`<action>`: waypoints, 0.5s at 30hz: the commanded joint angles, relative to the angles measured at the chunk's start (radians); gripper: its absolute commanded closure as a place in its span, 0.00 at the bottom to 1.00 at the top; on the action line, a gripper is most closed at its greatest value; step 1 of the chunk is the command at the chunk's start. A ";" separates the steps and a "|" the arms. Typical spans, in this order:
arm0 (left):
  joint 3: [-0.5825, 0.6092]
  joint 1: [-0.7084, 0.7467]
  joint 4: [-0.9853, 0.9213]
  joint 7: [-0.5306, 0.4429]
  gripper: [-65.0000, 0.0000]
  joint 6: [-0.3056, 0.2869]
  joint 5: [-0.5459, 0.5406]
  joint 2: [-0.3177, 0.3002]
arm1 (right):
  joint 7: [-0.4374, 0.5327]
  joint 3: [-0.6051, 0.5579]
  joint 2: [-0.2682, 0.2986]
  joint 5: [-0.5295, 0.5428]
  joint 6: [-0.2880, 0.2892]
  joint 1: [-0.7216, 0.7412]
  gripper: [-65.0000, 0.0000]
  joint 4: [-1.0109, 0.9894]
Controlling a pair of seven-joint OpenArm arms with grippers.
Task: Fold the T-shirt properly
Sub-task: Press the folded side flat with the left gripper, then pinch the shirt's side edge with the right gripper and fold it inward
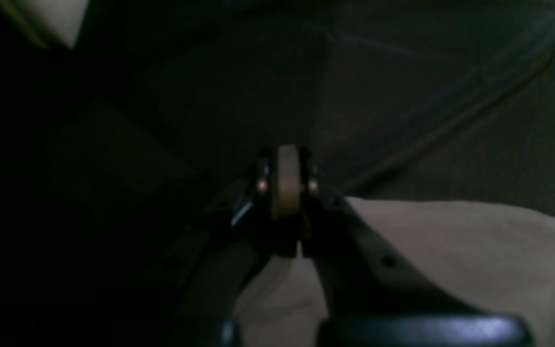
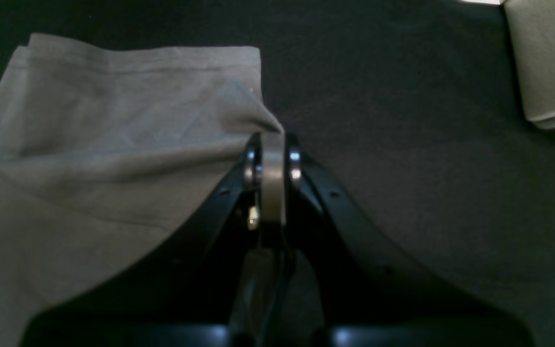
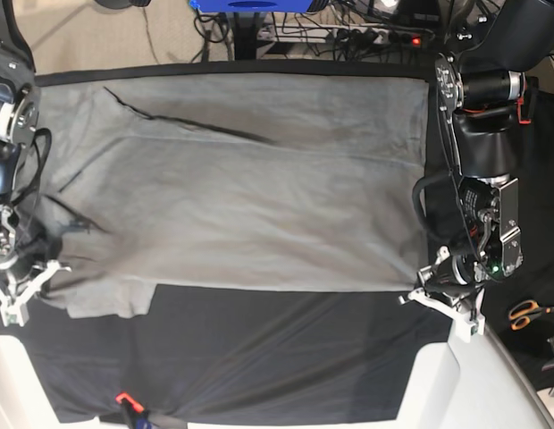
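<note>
The grey T-shirt (image 3: 259,197) lies spread wide and mostly flat on the black tablecloth (image 3: 277,357). At the shirt's left end, my right gripper (image 3: 22,286) is down at the table. Its wrist view shows the gripper (image 2: 272,137) shut, with a peak of the T-shirt (image 2: 89,144) drawn up into its tips. My left gripper (image 3: 442,302) sits at the shirt's near right corner. In the dark left wrist view that gripper (image 1: 288,154) is shut, and the T-shirt (image 1: 475,250) edge runs right into its fingers.
Orange-handled scissors (image 3: 527,313) lie right of the left arm. White padded table corners (image 3: 474,384) flank the front edge. A small red clip (image 3: 125,399) sits at the front edge of the tablecloth. Cables and a power strip (image 3: 375,36) lie behind the table.
</note>
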 commanded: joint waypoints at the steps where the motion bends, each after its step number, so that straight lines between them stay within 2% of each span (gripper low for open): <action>1: -0.004 -0.031 0.022 -0.021 1.00 0.001 -0.006 -0.013 | 0.034 0.000 0.020 0.009 -0.001 0.031 1.00 0.018; 4: -0.004 -0.023 0.022 -0.021 1.00 0.001 -0.007 -0.013 | 0.044 0.000 0.020 -0.021 -0.001 0.030 1.00 0.018; 9: 0.002 0.012 0.086 -0.021 1.00 0.001 -0.007 -0.013 | 0.074 0.001 0.015 -0.153 -0.001 0.030 1.00 0.018; 15: 0.005 0.070 0.151 -0.021 1.00 0.001 -0.006 -0.013 | 0.057 0.001 0.020 -0.161 -0.003 0.030 1.00 0.018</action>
